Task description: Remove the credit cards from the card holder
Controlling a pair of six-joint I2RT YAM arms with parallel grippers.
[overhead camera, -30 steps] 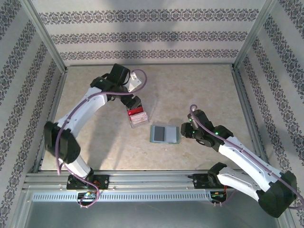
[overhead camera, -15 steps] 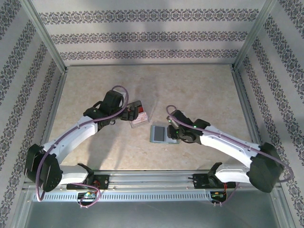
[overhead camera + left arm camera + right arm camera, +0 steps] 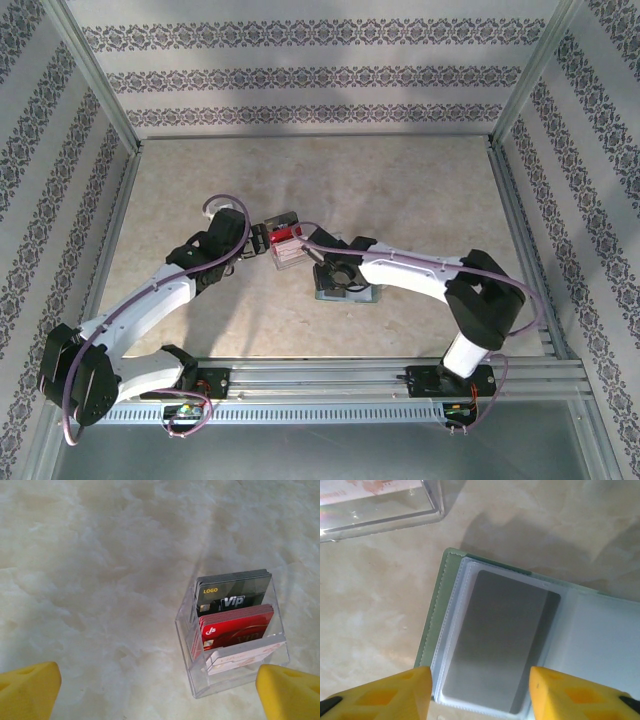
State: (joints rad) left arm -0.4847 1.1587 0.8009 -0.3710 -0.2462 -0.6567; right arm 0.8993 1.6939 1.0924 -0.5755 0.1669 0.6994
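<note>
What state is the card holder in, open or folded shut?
Open: the card holder lies spread flat, both panels side by side, a dark grey card showing on one panel.

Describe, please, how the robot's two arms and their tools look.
The left arm and right arm have smooth white shells with bulky black joints, and a purple cable runs along each. The left tool and right tool end in blocky yellow fingertips.

The dark grey card (image 3: 233,594) reads "LOGO" and "VIP" (the red card (image 3: 239,629) bears illegible print).
</note>
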